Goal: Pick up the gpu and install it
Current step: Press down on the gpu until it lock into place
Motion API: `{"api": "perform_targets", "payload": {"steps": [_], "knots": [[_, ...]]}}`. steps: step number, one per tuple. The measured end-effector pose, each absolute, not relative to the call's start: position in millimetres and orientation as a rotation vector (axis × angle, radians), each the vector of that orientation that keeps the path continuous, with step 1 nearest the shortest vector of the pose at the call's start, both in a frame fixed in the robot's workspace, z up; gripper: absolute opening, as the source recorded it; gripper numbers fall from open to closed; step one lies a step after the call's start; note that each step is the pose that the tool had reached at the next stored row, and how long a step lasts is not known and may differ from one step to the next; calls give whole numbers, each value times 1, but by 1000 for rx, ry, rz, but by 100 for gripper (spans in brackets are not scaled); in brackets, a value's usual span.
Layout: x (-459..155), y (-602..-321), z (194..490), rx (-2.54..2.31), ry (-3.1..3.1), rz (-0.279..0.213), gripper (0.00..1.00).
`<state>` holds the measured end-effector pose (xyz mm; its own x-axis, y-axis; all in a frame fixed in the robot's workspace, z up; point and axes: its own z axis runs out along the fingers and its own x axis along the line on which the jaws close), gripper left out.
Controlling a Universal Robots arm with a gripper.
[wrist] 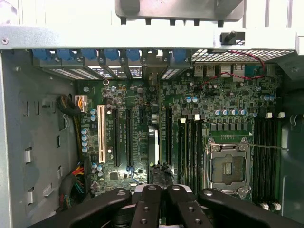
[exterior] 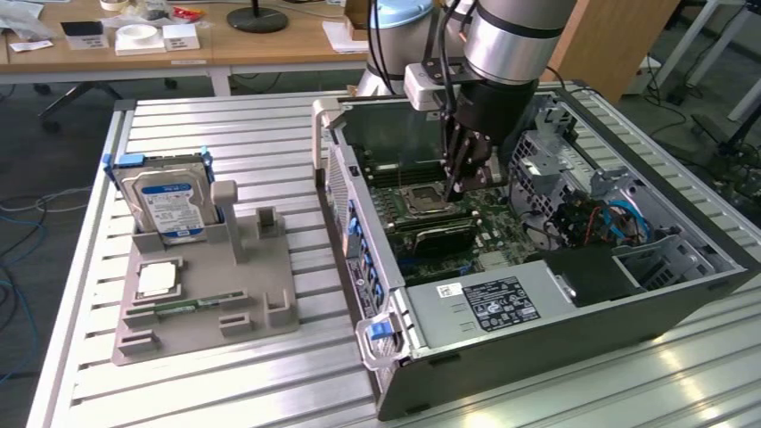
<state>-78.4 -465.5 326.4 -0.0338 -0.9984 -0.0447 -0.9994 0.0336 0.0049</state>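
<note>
The gpu [exterior: 436, 234] stands on its edge on the motherboard [exterior: 494, 218] inside the open computer case [exterior: 559, 312], its black cooler facing the case's front. In the wrist view the gpu [wrist: 153, 142] is seen edge-on, running between the expansion slots toward the rear brackets. My gripper [exterior: 458, 189] reaches down into the case and hangs just above the card, over the end away from the brackets. Its black fingers [wrist: 151, 192] are shut together with nothing between them.
At the exterior view's left, a grey fixture [exterior: 202, 303] holds a silver hard drive [exterior: 173, 205] with a blue-white label, a processor [exterior: 159, 279] and a narrow memory stick [exterior: 178, 308]. The drive cage [exterior: 559, 152], cables [exterior: 612, 218] and case walls close in around the gripper.
</note>
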Motion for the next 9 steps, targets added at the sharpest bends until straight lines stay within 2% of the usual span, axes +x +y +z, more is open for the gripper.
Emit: {"api": "perform_targets", "payload": {"steps": [9], "knots": [[-78,-465,324,-2163,2238,54,11]]}}
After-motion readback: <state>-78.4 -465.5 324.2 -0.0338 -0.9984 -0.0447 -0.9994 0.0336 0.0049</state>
